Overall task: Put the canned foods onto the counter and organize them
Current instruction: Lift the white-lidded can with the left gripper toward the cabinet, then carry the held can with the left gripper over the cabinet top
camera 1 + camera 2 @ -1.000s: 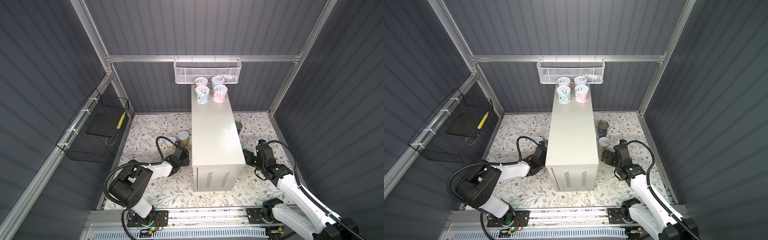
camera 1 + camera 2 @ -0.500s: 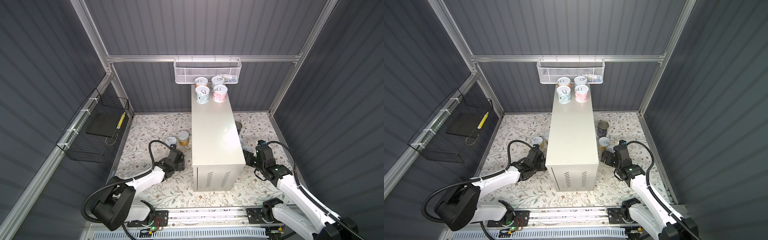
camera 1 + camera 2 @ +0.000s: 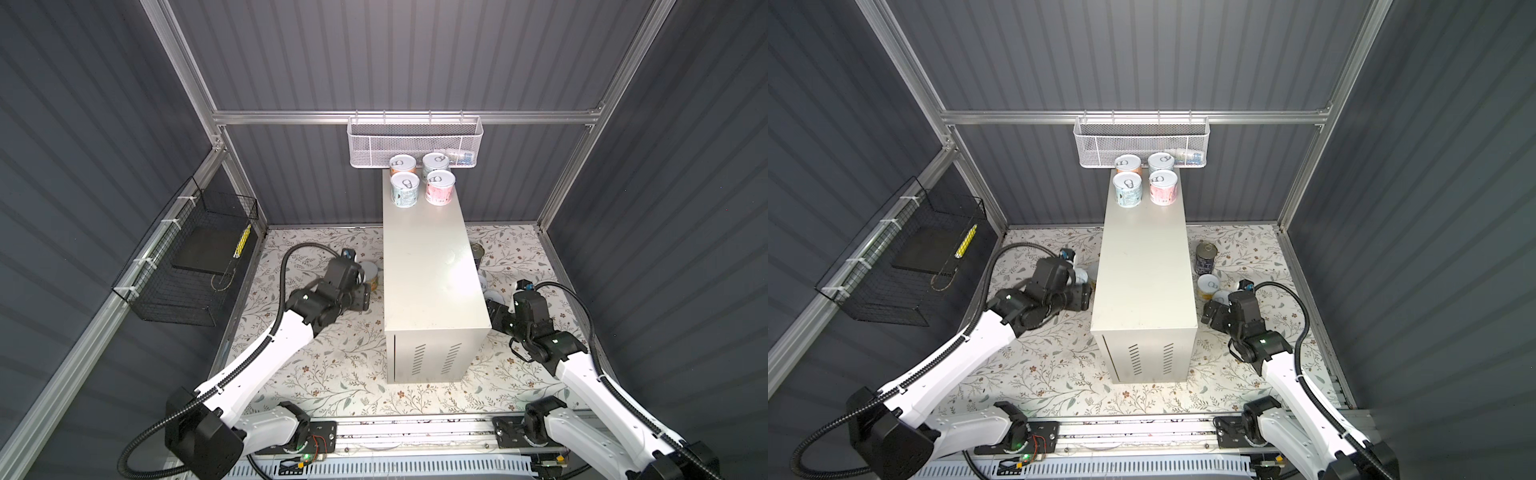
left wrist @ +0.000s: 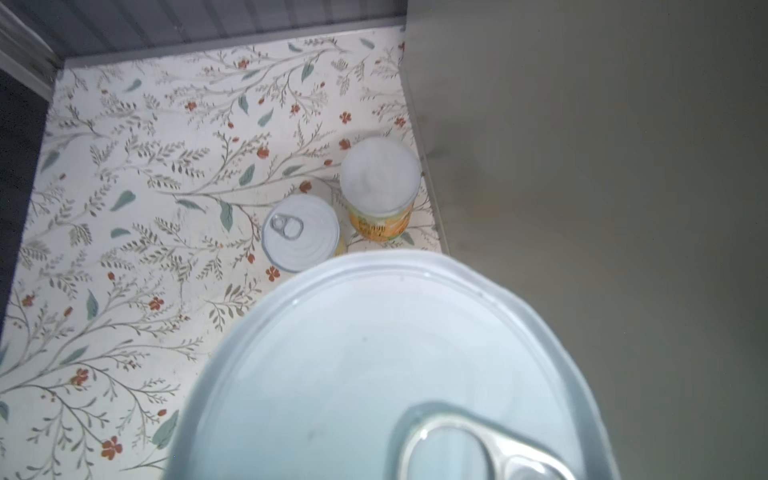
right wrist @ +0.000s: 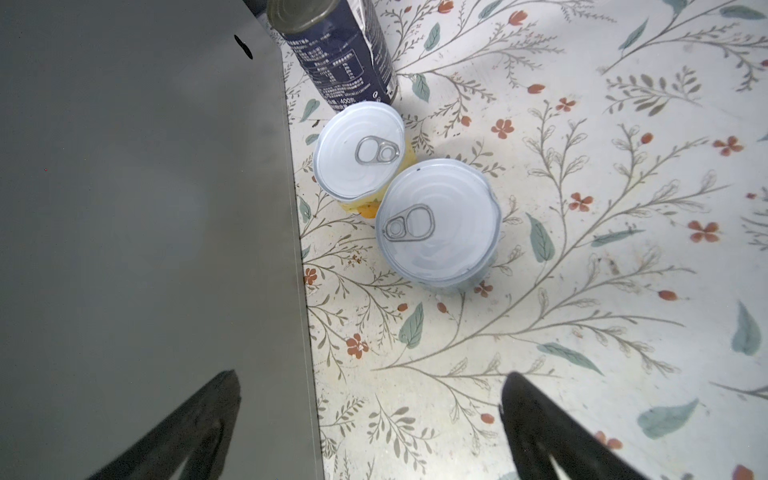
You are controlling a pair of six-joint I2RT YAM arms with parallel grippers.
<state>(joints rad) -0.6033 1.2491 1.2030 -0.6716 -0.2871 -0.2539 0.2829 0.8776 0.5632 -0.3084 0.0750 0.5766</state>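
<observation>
In both top views the counter (image 3: pixel 428 266) (image 3: pixel 1142 266) stands on the floral floor (image 3: pixel 332 365). Its long axis runs from the arms' side to the back wall, and its vent-slit end faces the arms. At its far end four cans stand upright, lids up, two by two: the blue-label can (image 3: pixel 404 195) beside the pink-label can (image 3: pixel 440 194), with the orange-label can (image 3: pixel 402 165) and the pale can (image 3: pixel 435 163) behind. The left gripper (image 3: pixel 360 296) sits just left of the counter. The right gripper (image 3: pixel 1214 313) sits just right of it, near the upright dark-blue can (image 3: pixel 1206 259). In the left wrist view the left gripper pinches the held can (image 4: pixel 374 374), whose pull-tab lid faces up; the fingers are hidden. Beyond it the tabbed floor can (image 4: pixel 301 232) and the plain-topped can (image 4: pixel 380 187) stand upright by the counter's wall. In the right wrist view the right gripper's fingers (image 5: pixel 199 428) are spread wide with nothing between them. They stop short of the yellow-label can (image 5: pixel 359 149) and the nearer can (image 5: pixel 438 220), which stand upright and appear to touch.
</observation>
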